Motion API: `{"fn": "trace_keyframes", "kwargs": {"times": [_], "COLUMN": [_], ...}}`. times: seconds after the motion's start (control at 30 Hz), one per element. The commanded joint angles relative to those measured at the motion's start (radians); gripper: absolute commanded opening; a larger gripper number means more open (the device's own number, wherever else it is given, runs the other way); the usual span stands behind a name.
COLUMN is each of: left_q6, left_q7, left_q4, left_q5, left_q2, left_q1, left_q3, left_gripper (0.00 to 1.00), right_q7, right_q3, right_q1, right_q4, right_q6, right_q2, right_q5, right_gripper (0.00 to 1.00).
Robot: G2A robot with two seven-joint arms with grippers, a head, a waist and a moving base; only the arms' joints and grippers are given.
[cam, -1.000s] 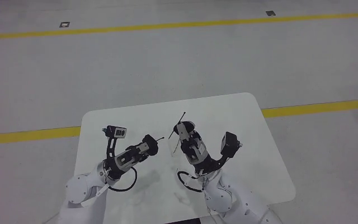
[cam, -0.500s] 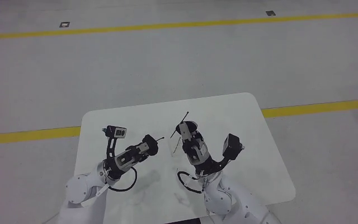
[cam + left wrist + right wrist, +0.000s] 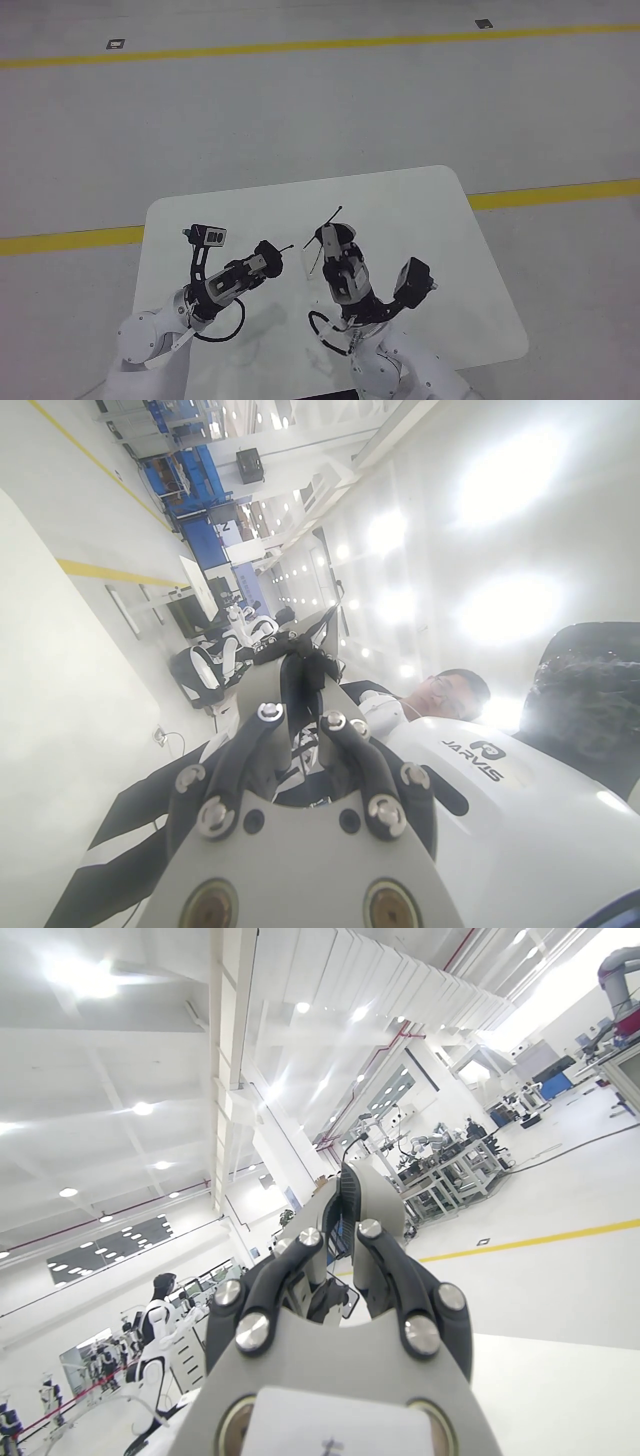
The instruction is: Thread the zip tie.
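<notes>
top view: my right gripper (image 3: pixel 327 236) is clamped on the zip tie (image 3: pixel 334 213). one end pokes past the fingers toward the far edge of the table (image 3: pixel 430 200), and a thin tail hangs below. my left gripper (image 3: pixel 271 254) sits just beside it, also closed, with a short black strand at its tip.

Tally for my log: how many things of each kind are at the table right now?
Grippers: 2, left gripper, right gripper
Black zip tie strands: 2, left strand, right strand; joined or separate, cannot tell
White table: 1
Total: 5
</notes>
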Motion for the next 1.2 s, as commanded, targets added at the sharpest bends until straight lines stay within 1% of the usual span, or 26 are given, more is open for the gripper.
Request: {"fn": "trace_keyframes", "kwargs": {"times": [0.0, 0.17, 0.4, 0.57, 0.77, 1.17], "left_q6": [0.0, 0.0, 0.0, 0.0, 0.0, 0.0], "left_q7": [0.0, 0.0, 0.0, 0.0, 0.0, 0.0], "left_q4": [0.0, 0.0, 0.0, 0.0, 0.0, 0.0], "left_q5": [0.0, 0.0, 0.0, 0.0, 0.0, 0.0], "left_q2": [0.0, 0.0, 0.0, 0.0, 0.0, 0.0], "left_q1": [0.0, 0.0, 0.0, 0.0, 0.0, 0.0], "left_q3": [0.0, 0.0, 0.0, 0.0, 0.0, 0.0], "left_gripper": [0.0, 0.0, 0.0, 0.0, 0.0, 0.0], "right_q7": [0.002, 0.015, 0.026, 0.018, 0.009, 0.008], "right_q3": [-0.007, -0.019, -0.022, -0.011, 0.014, 0.017], "right_q1": [0.01, 0.033, 0.047, 0.037, 0.005, 0.005], "right_q4": [0.005, 0.018, 0.035, 0.044, 0.049, 0.048], "right_q6": [0.015, 0.05, 0.066, 0.058, 0.025, 0.025], "right_q2": [-0.006, -0.02, -0.034, -0.038, -0.036, -0.036], "right_q5": [-0.008, -0.03, -0.052, -0.061, -0.084, -0.089], "right_gripper": [0.0, 0.0, 0.0, 0.0, 0.0, 0.0]}}
